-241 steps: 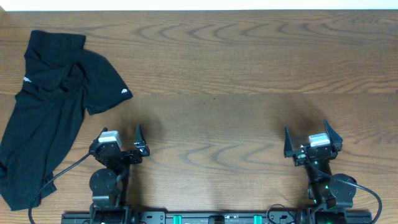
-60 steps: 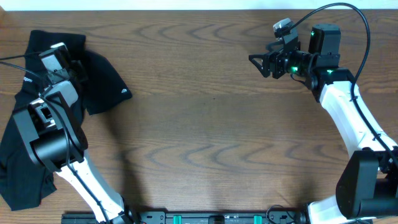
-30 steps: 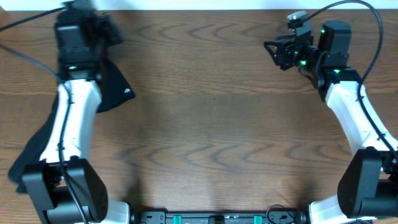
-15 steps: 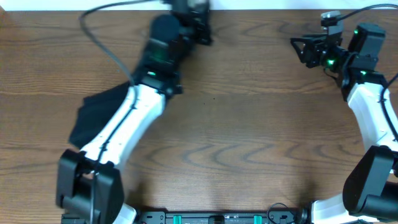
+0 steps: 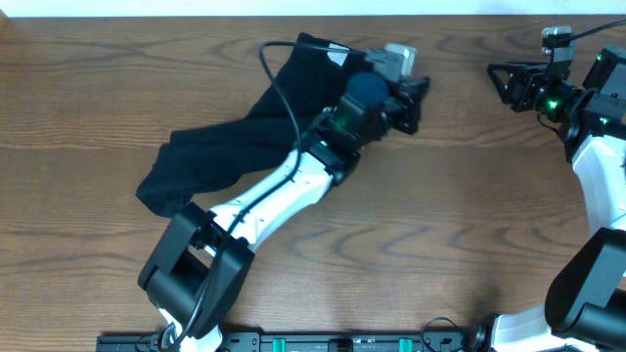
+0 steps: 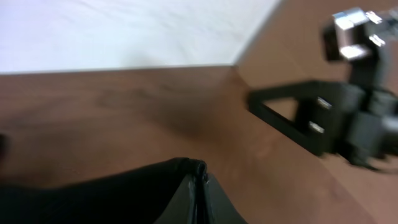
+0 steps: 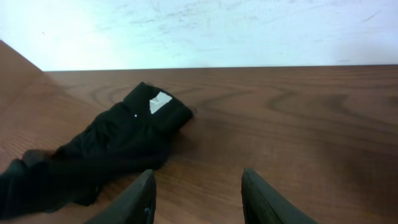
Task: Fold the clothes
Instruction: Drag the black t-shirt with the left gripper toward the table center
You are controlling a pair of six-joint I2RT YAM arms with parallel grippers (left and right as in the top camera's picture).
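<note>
The clothes, a black T-shirt (image 5: 230, 156), lie bunched in a long diagonal strip from the table's left middle up to the far centre. A white neck tag (image 7: 160, 101) shows at its far end. My left arm reaches across the shirt, and the left gripper (image 5: 411, 101) sits just right of the shirt's far end. In the left wrist view its jaws (image 6: 199, 186) are pressed together, with black fabric (image 6: 112, 196) running into them from the left. My right gripper (image 5: 501, 83) hovers at the far right, open and empty (image 7: 198, 193), facing the shirt.
The wooden table (image 5: 391, 244) ends at a white wall along the far edge (image 5: 196, 8). The right arm (image 6: 360, 118) shows blurred in the left wrist view, close ahead of the left gripper.
The left arm has swung from the far left corner to the far centre, dragging the T-shirt rightward with it. The right gripper has drawn back toward the right edge.
</note>
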